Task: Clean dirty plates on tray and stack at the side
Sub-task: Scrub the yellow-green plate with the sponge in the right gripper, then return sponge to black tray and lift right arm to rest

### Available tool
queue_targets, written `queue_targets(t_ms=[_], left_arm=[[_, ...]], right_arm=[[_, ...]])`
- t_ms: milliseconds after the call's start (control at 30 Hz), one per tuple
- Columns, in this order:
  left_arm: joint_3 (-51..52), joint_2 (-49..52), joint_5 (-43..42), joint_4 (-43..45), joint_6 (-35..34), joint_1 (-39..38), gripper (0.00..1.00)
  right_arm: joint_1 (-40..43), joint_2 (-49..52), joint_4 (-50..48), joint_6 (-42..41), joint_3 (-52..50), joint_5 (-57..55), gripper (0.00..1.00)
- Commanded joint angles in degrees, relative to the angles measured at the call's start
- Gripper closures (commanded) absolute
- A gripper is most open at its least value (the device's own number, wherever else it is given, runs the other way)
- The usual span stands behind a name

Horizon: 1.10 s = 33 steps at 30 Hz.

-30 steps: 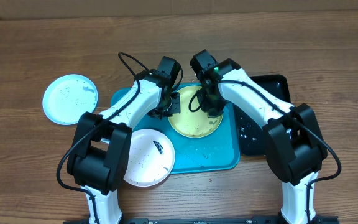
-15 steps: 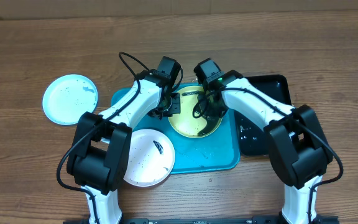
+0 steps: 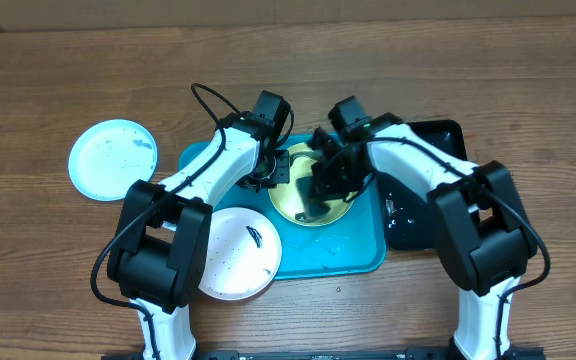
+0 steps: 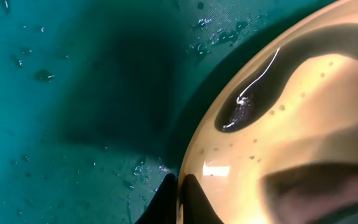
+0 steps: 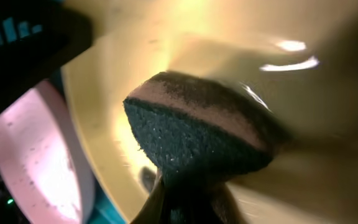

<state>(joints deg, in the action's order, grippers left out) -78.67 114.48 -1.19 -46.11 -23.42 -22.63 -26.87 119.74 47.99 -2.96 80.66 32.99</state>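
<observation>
The yellow-green plate (image 3: 290, 198) lies on the far half of the tray (image 3: 338, 250), face up. It is round, so no long axis can be told. The tray's long side runs left to right.

From above, both arms reach in over it. The right gripper (image 3: 326, 185) and its sponge (image 3: 318, 200) cover the plate's middle and right side, and the left gripper (image 3: 276, 170) covers its left rim. Only the near-left part of the plate is bare.

In the left wrist view, the left gripper (image 4: 178, 186) is clamped on the plate's (image 4: 291, 124) rim, one finger above it and one below. A dark wet smear (image 4: 236, 112) and small specks sit just inside the rim. Water drops (image 4: 219, 37) dot the tray floor (image 4: 73, 74) beside it.

In the right wrist view, the right gripper (image 5: 185, 199) is closed on the sponge (image 5: 197, 137). The sponge's dark, rough face is turned towards the camera and a paler layer lies behind it. It rests against the plate's (image 5: 185, 37) inner surface.

The white plate (image 3: 233, 255) sits at the tray's near-left corner, overlapping the tray's edge, with a dark smear and specks on it. The pale bluish-white plate (image 3: 113, 158) lies on the table (image 3: 68, 60), well apart to the left and speckled. A black tray (image 3: 446, 137) lies just right of the tray, and the right arm crosses over it.
</observation>
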Motion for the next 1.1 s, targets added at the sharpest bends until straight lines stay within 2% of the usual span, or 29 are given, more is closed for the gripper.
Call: queue_targets(t_ms=[0, 267, 467, 833, 1067], left_arm=[[0.6, -0.4, -0.3, 0.1, 0.7, -0.3, 0.96], [0.6, -0.4, -0.3, 0.1, 0.7, -0.3, 0.96], [0.6, -0.4, -0.3, 0.1, 0.7, -0.3, 0.94], [0.6, -0.4, -0.3, 0.8, 0.7, -0.3, 0.91], [0.6, -0.4, -0.3, 1.1, 0.5, -0.4, 0.88]], right_arm=[[-0.9, 0.8, 0.0, 0.0, 1.6, 5.1, 0.96], [6.6, -0.2, 9.6, 0.1, 14.6, 5.8, 0.96], [13.2, -0.8, 20.0, 6.3, 20.7, 3.5, 0.96], [25.9, -0.9, 28.0, 5.6, 20.2, -25.3, 0.96], [27.2, -0.8, 22.6, 4.5, 13.7, -32.0, 0.96]])
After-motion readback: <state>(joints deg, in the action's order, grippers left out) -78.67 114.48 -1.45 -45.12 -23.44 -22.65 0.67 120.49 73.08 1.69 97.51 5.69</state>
